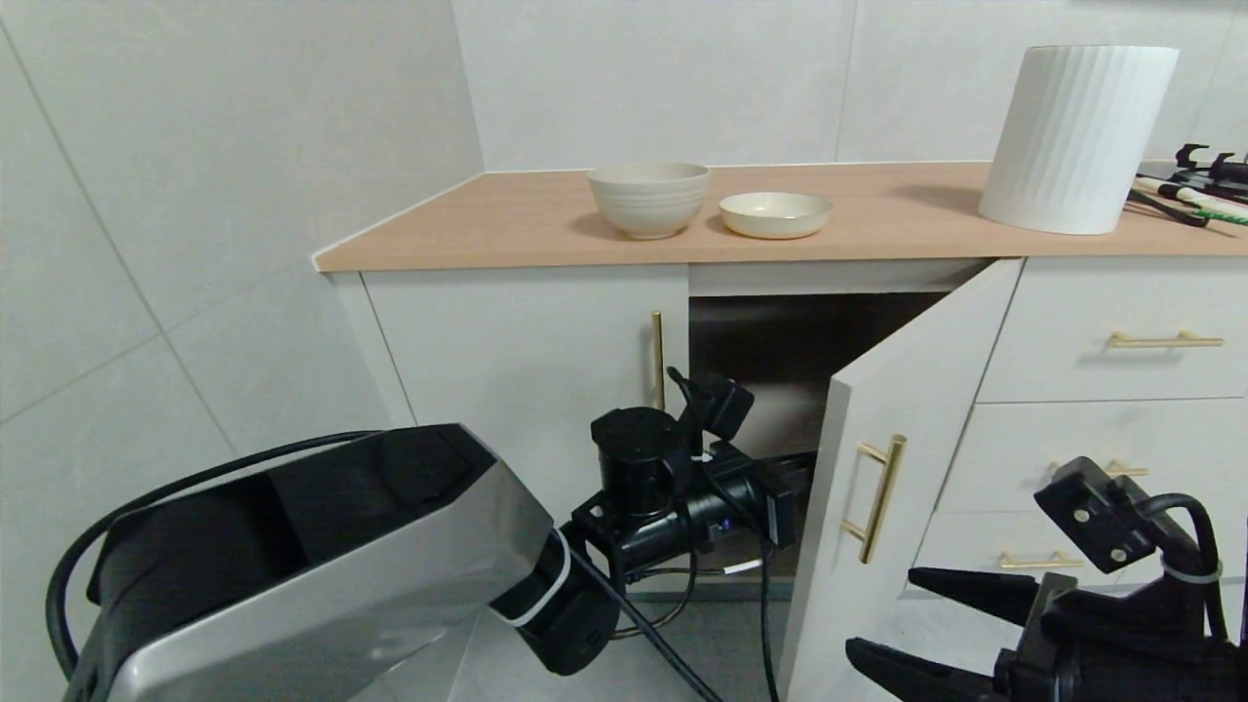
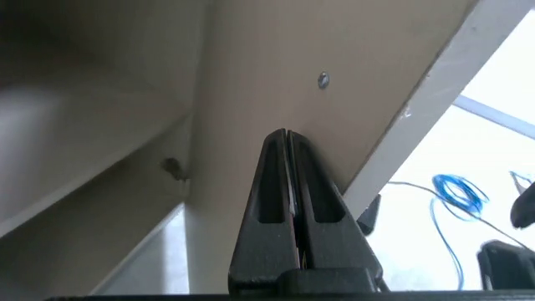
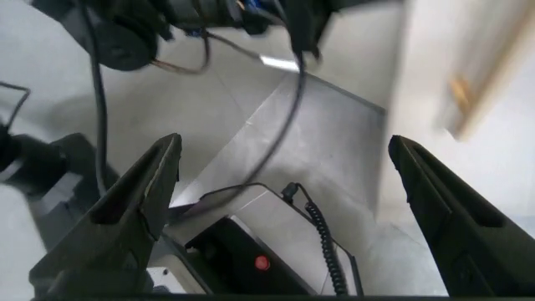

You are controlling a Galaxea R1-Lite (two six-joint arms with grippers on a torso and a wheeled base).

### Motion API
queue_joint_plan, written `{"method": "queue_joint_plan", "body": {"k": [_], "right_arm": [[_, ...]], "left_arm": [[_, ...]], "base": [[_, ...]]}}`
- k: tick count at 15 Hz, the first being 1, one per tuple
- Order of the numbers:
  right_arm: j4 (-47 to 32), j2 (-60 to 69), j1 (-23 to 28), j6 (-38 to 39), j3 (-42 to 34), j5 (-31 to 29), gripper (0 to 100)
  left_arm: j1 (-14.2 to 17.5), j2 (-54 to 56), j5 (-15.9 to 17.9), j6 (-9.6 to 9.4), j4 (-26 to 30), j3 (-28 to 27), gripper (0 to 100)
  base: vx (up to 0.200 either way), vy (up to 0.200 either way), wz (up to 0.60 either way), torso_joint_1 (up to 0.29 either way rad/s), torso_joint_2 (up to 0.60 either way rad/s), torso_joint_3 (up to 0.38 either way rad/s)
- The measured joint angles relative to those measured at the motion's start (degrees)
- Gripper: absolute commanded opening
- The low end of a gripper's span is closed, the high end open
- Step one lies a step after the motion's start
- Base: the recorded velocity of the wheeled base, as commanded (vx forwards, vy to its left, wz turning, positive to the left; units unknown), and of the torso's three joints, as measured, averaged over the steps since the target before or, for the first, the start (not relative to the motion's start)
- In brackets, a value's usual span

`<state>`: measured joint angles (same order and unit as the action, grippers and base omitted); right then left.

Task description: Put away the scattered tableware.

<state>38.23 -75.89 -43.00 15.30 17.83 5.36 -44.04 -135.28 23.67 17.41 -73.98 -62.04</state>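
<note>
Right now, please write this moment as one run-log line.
cabinet door: open | left gripper: shut, at door's inner side | right gripper: open, low, outside door | bowl, shallow dish: on countertop, not yet stored

A white ribbed canister (image 1: pixel 1077 136) stands on the wooden countertop (image 1: pixel 468 224) above drawers (image 1: pixel 1102 375).

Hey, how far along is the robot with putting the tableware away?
Done: the cabinet door stands open. In hand: nothing yet. The left gripper is shut with nothing between its fingers, close to the door's inner face, and the right gripper is open, low in front of the door. Left: the bowl and the shallow dish both sit on the countertop, not yet picked up.
</note>
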Motion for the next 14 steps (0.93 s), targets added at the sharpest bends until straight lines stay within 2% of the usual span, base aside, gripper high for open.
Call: {"method": "queue_joint_plan", "body": {"k": [3,6,7,10,12,14], "right_arm": [[-1.48,3.45,-1.95,0.11,-0.15,2.71,100],[-10.64,10.48,-2.89,-0.13,0.22,14.07,100],[-11.36,12.17,-3.02,-0.61,0.55,14.95,100],[-11.57,14.64,-3.08,-0.88,0.77,15.13,100],[-11.61,14.79,-3.02,-0.90,0.85,14.93,100],[-11.46,14.23,-2.91,-0.91,0.90,14.53,100]], "left_arm": [[-4.61,0.80,0.49,0.71,-3.10,2.01,0],[-8.22,3.25,4.60,1.99,-8.48,7.69,0],[-8.44,3.78,4.82,1.99,-8.75,8.59,0],[-6.56,4.71,4.86,1.94,-8.68,9.45,0],[-3.52,4.96,4.84,1.66,-7.72,9.23,0],[-1.55,4.63,4.71,1.67,0.20,5.92,0]], "base": [[0.000,0.000,0.00,0.000,0.00,0.000],[0.000,0.000,0.00,0.000,0.00,0.000],[0.000,0.000,0.00,0.000,0.00,0.000],[0.000,0.000,0.00,0.000,0.00,0.000],[0.000,0.000,0.00,0.000,0.00,0.000],[0.000,0.000,0.00,0.000,0.00,0.000]]}}
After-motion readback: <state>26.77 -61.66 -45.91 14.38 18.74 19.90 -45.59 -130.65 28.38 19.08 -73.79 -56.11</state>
